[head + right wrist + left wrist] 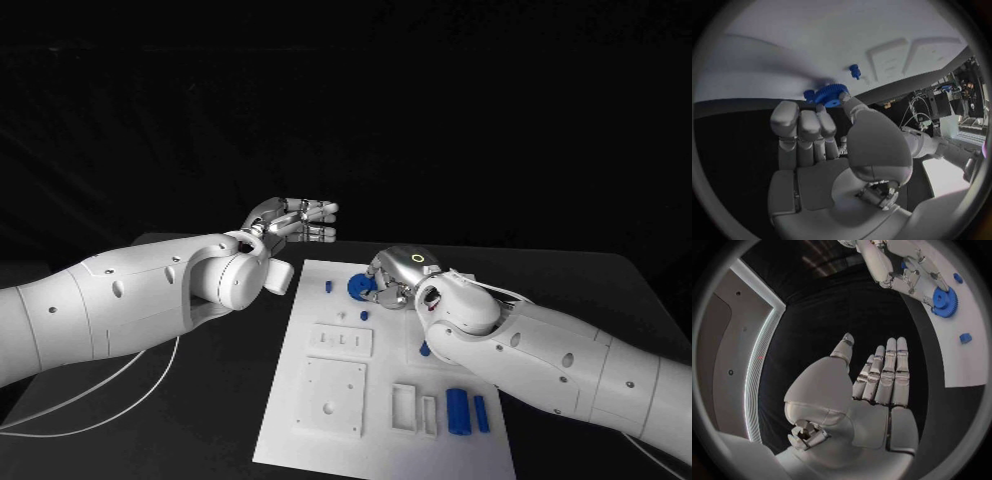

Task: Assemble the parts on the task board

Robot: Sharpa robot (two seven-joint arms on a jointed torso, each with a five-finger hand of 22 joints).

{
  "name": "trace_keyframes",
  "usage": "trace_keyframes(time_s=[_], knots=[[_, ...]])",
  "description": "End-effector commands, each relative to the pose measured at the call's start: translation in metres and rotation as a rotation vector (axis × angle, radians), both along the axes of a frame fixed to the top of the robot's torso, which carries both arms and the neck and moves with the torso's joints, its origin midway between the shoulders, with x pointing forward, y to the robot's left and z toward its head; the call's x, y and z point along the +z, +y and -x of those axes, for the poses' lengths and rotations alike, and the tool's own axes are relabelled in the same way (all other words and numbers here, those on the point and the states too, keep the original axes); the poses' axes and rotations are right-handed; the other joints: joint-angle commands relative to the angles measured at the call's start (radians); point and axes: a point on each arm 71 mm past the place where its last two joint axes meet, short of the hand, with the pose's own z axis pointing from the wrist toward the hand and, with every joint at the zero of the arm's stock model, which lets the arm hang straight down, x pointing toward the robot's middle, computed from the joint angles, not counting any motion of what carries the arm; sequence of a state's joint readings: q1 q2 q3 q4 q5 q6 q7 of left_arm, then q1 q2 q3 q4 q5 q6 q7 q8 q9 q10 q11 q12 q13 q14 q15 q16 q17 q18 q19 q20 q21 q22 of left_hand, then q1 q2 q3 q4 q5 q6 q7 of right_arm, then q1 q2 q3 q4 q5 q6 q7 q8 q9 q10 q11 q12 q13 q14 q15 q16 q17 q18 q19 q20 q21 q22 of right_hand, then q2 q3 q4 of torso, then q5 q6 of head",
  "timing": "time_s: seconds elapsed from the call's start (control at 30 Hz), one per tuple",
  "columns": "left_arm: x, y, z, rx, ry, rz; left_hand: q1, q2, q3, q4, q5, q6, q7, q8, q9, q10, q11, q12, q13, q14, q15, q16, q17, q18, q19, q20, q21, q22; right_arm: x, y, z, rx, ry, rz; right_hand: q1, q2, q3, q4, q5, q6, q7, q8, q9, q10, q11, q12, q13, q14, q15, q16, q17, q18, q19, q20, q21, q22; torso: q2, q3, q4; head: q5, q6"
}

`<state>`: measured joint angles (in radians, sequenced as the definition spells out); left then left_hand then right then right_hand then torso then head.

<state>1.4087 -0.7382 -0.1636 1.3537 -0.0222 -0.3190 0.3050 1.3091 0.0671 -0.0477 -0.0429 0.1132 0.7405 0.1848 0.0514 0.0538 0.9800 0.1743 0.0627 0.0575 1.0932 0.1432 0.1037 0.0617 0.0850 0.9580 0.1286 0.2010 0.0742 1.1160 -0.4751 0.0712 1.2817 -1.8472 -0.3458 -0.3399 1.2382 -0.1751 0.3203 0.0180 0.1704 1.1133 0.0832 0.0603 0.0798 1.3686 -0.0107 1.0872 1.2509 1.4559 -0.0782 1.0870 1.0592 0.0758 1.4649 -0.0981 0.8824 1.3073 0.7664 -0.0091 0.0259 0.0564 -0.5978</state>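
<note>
The black counter [188, 420] carries the white task board [378, 440] down its middle, with raised white blocks on its near half and a pair of blue bars [464, 409] lying near its right corner. The left hand [293, 221] hovers off the board's far left corner, fingers straight and together, holding nothing, while the right hand [392, 276] is down at the board's far end. There its fingertips [820, 111] pinch the blue gear [830, 94], with a small blue peg [854, 71] just beside it.
</note>
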Motion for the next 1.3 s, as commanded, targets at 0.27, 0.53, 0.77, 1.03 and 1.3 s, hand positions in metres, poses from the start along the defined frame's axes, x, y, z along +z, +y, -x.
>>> trace_keyframes(time_s=[0.27, 0.53, 0.77, 1.03, 1.3], knots=[[0.0019, -0.0007, 0.0001, -0.010, -0.009, 0.004, -0.005, -0.004, 0.002, -0.001, -0.003, -0.007, 0.002, 0.000, -0.002, -0.008, 0.001, -0.001, 0.001, -0.002, 0.002, -0.006, 0.000, -0.001, 0.002, 0.005, 0.004, -0.001, -0.0083, -0.0019, 0.0032, -0.005, 0.023, 0.028, -0.009, -0.002, -0.007, -0.004, 0.001, -0.009, 0.002, 0.002, 0.000, -0.009, 0.002, -0.004, -0.002, 0.000, -0.002, -0.006, -0.002, -0.002, 0.049, -0.003, -0.005, 0.105, 0.000, -0.0003, 0.0008, 0.001, -0.001], [0.0019, 0.0009, -0.0006, -0.005, -0.010, 0.003, -0.005, -0.004, 0.002, -0.001, -0.003, -0.007, 0.002, 0.000, -0.002, -0.008, 0.001, -0.001, 0.001, -0.002, 0.002, -0.006, 0.000, -0.001, 0.002, 0.005, 0.004, -0.001, -0.0075, -0.0034, 0.0032, -0.015, 0.013, 0.019, -0.007, -0.004, -0.006, -0.005, 0.000, -0.014, 0.003, 0.003, -0.001, -0.011, 0.002, -0.006, -0.003, -0.001, -0.003, -0.009, -0.003, -0.002, 0.049, -0.004, -0.009, 0.104, 0.000, -0.0002, -0.0012, 0.001, -0.002], [0.0020, 0.0019, -0.0009, -0.002, -0.010, 0.002, -0.005, -0.004, 0.002, -0.001, -0.003, -0.007, 0.002, 0.000, -0.002, -0.008, 0.001, -0.001, 0.001, -0.002, 0.002, -0.006, 0.000, -0.001, 0.002, 0.005, 0.004, -0.001, -0.0072, -0.0062, 0.0035, -0.024, 0.006, 0.015, -0.007, -0.006, -0.003, -0.006, 0.002, -0.015, 0.003, 0.003, -0.001, -0.011, 0.002, -0.005, -0.003, -0.001, -0.002, -0.009, -0.003, -0.002, 0.049, -0.003, -0.007, 0.105, 0.000, 0.0004, 0.0008, 0.000, -0.003], [0.0019, 0.0031, -0.0012, 0.001, -0.010, 0.002, -0.005, -0.004, 0.002, -0.001, -0.003, -0.007, 0.002, 0.000, -0.002, -0.008, 0.001, -0.001, 0.001, -0.002, 0.002, -0.006, 0.000, -0.001, 0.002, 0.005, 0.004, -0.001, -0.0072, -0.0074, 0.0060, -0.021, 0.003, 0.008, -0.007, -0.007, -0.002, -0.006, 0.003, -0.014, 0.003, 0.003, -0.001, -0.010, 0.002, -0.003, -0.002, -0.001, -0.003, -0.009, -0.003, -0.002, 0.050, -0.003, -0.005, 0.106, 0.000, 0.0010, 0.0000, 0.002, -0.005], [0.0019, 0.0034, -0.0019, 0.002, -0.010, 0.001, -0.005, -0.005, 0.002, -0.001, -0.003, -0.013, 0.002, -0.001, -0.002, -0.011, 0.002, -0.001, 0.001, -0.002, 0.002, -0.006, 0.000, -0.001, 0.002, 0.005, 0.004, -0.001, -0.0071, -0.0065, 0.0080, -0.013, 0.002, -0.002, -0.008, -0.009, -0.002, -0.006, 0.005, -0.015, 0.004, 0.003, -0.001, -0.010, 0.003, -0.003, -0.002, -0.001, -0.003, -0.009, -0.002, -0.002, 0.050, -0.004, -0.004, 0.106, 0.000, -0.0004, -0.0009, 0.000, -0.005]])
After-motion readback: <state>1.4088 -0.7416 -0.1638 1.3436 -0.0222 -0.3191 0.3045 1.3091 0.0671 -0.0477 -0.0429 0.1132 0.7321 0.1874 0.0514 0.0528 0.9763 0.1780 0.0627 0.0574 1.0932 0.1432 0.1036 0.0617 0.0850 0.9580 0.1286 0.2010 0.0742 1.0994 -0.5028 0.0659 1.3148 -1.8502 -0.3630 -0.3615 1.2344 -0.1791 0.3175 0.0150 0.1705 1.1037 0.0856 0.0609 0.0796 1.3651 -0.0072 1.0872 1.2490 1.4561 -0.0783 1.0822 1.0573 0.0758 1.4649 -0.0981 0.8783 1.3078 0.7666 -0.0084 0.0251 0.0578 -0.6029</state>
